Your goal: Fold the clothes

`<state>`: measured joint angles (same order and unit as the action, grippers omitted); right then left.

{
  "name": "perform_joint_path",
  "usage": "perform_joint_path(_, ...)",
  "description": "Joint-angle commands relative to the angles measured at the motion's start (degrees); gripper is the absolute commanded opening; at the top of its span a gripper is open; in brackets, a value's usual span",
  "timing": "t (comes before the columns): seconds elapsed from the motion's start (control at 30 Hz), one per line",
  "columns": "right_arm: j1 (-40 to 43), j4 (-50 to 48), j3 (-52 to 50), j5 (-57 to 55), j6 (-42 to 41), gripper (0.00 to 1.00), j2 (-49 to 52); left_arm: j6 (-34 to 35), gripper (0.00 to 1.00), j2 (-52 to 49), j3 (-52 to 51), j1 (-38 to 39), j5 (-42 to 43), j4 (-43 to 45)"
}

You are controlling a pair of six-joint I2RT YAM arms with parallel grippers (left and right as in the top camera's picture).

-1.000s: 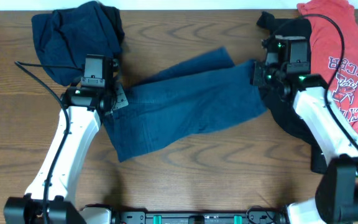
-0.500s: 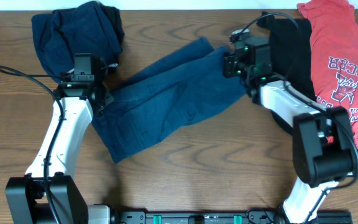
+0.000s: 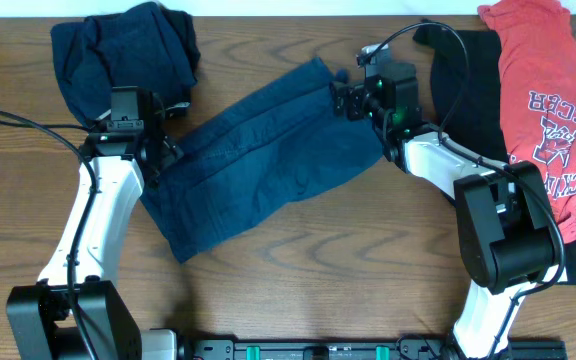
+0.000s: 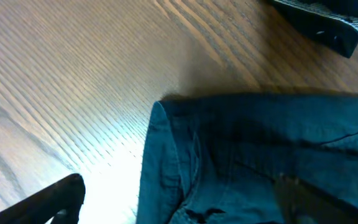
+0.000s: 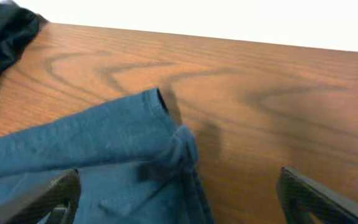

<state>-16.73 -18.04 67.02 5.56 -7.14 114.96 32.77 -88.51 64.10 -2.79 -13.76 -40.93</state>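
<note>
A pair of blue jeans (image 3: 253, 160) lies flat and slanted across the middle of the table, waist at the lower left and leg ends at the upper right. My left gripper (image 3: 158, 150) stands open over the waist corner (image 4: 166, 124), its dark fingers (image 4: 61, 199) wide apart, one over bare wood and the other over the cloth. Over the bunched leg hem (image 5: 179, 146) my right gripper (image 3: 340, 98) is open too, one finger over the denim and the other over bare wood. Neither holds the jeans.
A crumpled dark navy garment (image 3: 118, 50) sits at the back left, just behind the left wrist. A black garment (image 3: 468, 90) and a red printed T-shirt (image 3: 548, 100) lie at the right, under and beside the right arm. Brown wood shows along the front.
Both arms dragged the jeans to the left and toward the back. Both grippers then went from shut on the jeans to open and let them go.
</note>
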Motion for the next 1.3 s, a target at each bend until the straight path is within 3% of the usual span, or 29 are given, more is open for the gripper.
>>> perform_joint_path(0.0, 0.0, 3.2, 0.7, 2.0, 0.0, 0.99, -3.4, -1.1, 0.98, 0.7, -0.1, -1.5, -1.9, -0.7)
perform_joint_path(0.4, 0.3, 15.4, 0.7, 5.1, 8.6, 0.98, -5.2, -8.8, 0.98, 11.3, -0.1, -2.3, 4.0, -3.6)
perform_joint_path(0.6, -1.1, 18.8, 0.7, 8.3, 11.2, 0.71, -4.7, -8.8, 0.98, 11.8, -0.1, -2.3, 8.4, -2.3)
perform_joint_path(0.87, -4.8, 18.9, 0.7, 8.4, 13.2, 0.60, -1.3, -8.8, 0.98, 11.8, -0.1, -2.2, 13.9, -0.9)
perform_joint_path(1.27, -7.5, 20.9, 0.7, 8.4, 10.5, 0.63, 3.2, -13.1, 0.98, 9.4, -0.1, 2.4, 14.8, 4.2)
